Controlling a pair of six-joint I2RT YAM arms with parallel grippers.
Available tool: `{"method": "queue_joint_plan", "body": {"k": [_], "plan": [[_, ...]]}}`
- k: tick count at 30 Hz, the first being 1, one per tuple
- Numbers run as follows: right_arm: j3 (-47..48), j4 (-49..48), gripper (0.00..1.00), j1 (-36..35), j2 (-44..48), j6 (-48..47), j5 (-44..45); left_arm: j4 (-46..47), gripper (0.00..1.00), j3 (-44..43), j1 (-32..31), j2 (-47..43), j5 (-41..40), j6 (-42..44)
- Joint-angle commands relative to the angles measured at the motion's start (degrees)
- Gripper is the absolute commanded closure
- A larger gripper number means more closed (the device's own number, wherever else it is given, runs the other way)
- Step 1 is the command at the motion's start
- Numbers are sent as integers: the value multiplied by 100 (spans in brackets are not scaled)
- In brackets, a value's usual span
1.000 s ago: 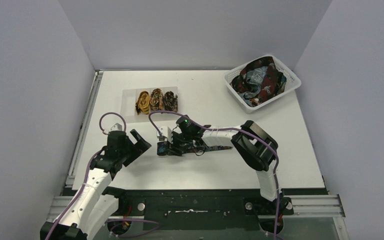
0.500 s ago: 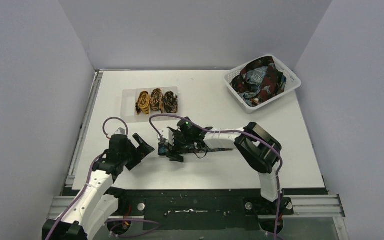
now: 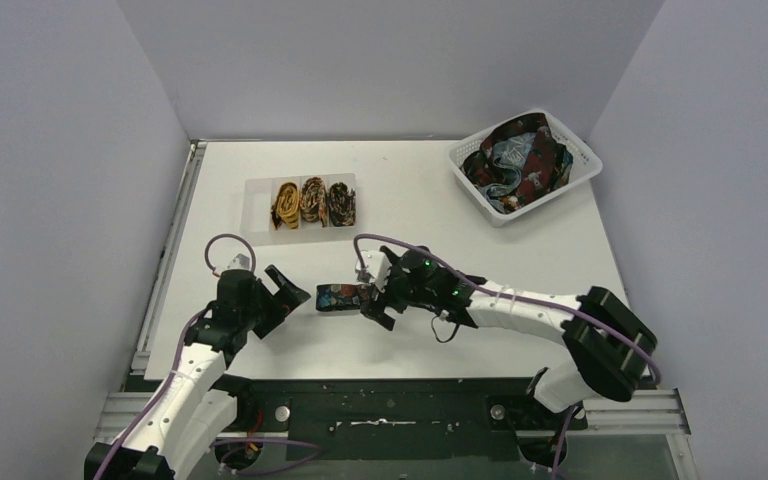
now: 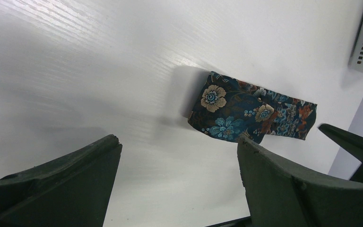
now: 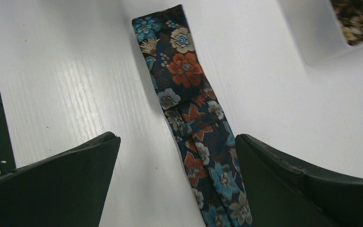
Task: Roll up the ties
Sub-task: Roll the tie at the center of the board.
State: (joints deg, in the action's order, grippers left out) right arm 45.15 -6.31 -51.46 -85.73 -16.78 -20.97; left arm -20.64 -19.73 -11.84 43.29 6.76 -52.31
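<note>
Top external: R gripper (image 3: 375, 300) has just let go of navy floral tie (image 3: 338, 296); fingers now spread wide, arm swung back right. Tie lies flat at lower centre, btwn both grippers. L gripper (image 3: 288, 292) spread, empty. Tie still unrolled, prob. needs a regrip.

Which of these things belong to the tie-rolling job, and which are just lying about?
Part of the job: dark floral tie; three rolled ties; loose ties heaped in the white basket.
Also part of the job: the white basket itself; clear tray under the rolled ties.
</note>
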Motion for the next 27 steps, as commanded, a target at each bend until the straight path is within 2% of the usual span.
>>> {"method": "queue_joint_plan", "body": {"k": [1, 3, 5, 7, 9, 12, 14, 22, 27], "plan": [[-538, -928, 0, 62, 1018, 2471, 1825, 127, 9, -147, 49, -200, -166, 42], [-373, -227, 0, 193, 1144, 3870, 2588, 171, 9, -148, 49, -209, -171, 54], [-208, 307, 4, 451, 1070, 4668, 2405, 190, 9, -161, 54, -177, -184, 57], [-230, 233, 10, 605, 931, 5226, 1722, 203, 9, -171, 52, -131, -179, 59], [-275, -20, 15, 611, 765, 5713, 1369, 238, 9, -157, 50, -92, -147, 81], [-318, -454, 29, 596, 374, 6390, 930, 283, 9, -117, 58, -2, -74, 120], [-254, -755, 41, 558, 101, 6459, 567, 394, 9, -86, 60, 80, 50, 155], [526, -415, 71, 389, -669, 6423, 285, 898, 9, 48, 67, 385, 449, 262], [807, -215, 73, 367, -947, 6471, 289, 1140, 9, 75, 84, 580, 603, 272]]}}
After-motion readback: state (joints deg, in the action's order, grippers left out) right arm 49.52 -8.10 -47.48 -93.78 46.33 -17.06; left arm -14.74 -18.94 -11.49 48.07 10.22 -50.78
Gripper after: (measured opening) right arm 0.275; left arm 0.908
